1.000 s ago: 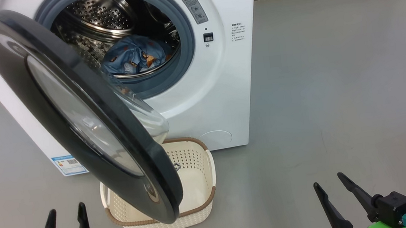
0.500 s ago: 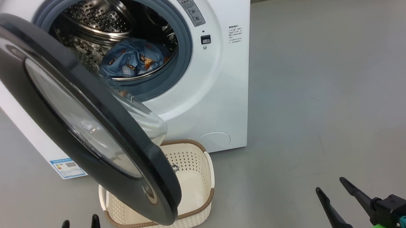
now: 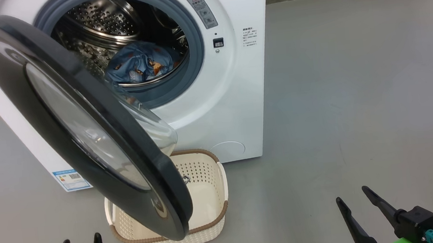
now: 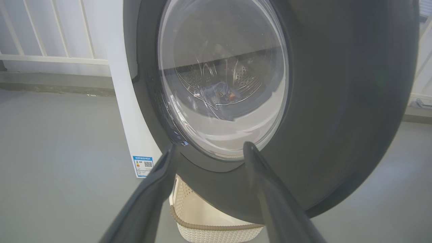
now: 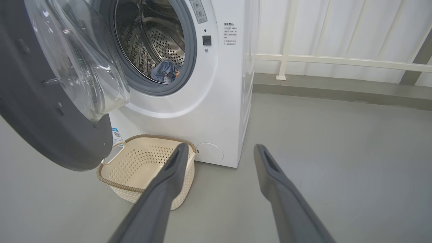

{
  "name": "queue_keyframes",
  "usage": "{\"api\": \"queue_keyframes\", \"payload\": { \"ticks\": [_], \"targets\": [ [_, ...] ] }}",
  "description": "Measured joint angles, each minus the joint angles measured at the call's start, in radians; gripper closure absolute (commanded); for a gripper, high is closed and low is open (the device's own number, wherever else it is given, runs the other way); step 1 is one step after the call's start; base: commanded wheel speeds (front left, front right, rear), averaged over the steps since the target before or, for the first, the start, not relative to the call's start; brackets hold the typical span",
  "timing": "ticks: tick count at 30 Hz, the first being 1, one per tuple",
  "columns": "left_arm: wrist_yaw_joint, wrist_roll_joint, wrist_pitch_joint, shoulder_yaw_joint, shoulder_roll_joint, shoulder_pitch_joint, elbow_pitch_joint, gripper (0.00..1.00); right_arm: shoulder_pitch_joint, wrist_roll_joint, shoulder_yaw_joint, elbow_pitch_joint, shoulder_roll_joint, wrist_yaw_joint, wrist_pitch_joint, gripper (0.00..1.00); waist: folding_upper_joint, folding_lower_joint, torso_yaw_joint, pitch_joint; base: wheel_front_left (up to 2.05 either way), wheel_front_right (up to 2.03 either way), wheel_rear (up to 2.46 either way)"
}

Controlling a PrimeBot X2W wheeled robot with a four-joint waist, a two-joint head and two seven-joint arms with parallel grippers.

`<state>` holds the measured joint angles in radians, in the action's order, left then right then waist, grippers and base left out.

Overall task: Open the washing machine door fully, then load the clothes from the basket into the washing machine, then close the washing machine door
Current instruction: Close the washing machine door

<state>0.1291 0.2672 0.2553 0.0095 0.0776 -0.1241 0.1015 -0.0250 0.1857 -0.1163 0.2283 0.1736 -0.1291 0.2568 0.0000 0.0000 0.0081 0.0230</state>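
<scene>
Washing machine (image 3: 219, 109): white front-loader standing on the grey floor, drum mouth exposed.

Washing machine door (image 3: 80, 123): swung out on its left-side hinge, with its free edge hanging above the basket. I judge it stiff, fairly heavy and rigid on its hinge. The glossy black rim looks slippery, so pinching it is unwise. A flat push on the outer rim near the free edge, far from the hinge, gives the best leverage. The bulging glass should be avoided.

Basket (image 3: 207, 187): on the floor against the machine's front. No fabric shows in the part I can see.

Clothes (image 3: 136, 65): a soft blue bundle lying low in the drum, behind the gasket. Loading appears done and closing remains.

My left gripper (image 3: 82, 240): jaws spread, holding nothing, facing the door's outer face.

My right gripper (image 3: 351, 194): jaws spread, holding nothing, well apart from the machine.
</scene>
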Motion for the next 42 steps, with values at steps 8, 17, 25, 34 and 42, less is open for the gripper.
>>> {"api": "queue_keyframes", "payload": {
  "ticks": [8, 17, 25, 34, 42],
  "targets": [
    [0.000, 0.000, 0.000, 0.001, 0.000, 0.000, -0.004, 0.00, 0.000, -0.009, 0.016, -0.002, -0.006, 0.000, 0.000, 1.00, 0.0000, 0.0000, 0.003, -0.004, 0.00, 0.00, 0.00],
    [0.000, 0.000, 0.000, 0.014, 0.000, 0.000, -0.018, 0.00, 0.000, -0.017, 0.031, 0.008, -0.013, 0.000, 0.000, 1.00, 0.0000, 0.0000, 0.008, -0.009, 0.00, 0.00, 0.00],
    [0.000, 0.000, 0.000, 0.027, -0.005, -0.004, -0.033, 0.00, 0.033, -0.017, 0.037, -0.056, -0.023, 0.000, 0.000, 1.00, 0.0000, 0.0000, 0.012, -0.015, 0.00, 0.00, 0.00],
    [0.000, 0.001, 0.000, 0.022, -0.008, -0.007, -0.037, 0.00, 0.219, -0.020, -0.042, -0.287, -0.039, 0.000, 0.000, 1.00, 0.0000, 0.0000, 0.045, -0.017, 0.00, 0.00, 0.00],
    [0.000, 0.001, 0.000, 0.007, -0.008, -0.008, -0.036, 0.00, 0.387, -0.015, -0.227, -0.388, -0.049, 0.000, 0.000, 1.00, 0.0000, 0.0000, 0.082, -0.014, 0.00, 0.00, 0.00]
  ]
}}
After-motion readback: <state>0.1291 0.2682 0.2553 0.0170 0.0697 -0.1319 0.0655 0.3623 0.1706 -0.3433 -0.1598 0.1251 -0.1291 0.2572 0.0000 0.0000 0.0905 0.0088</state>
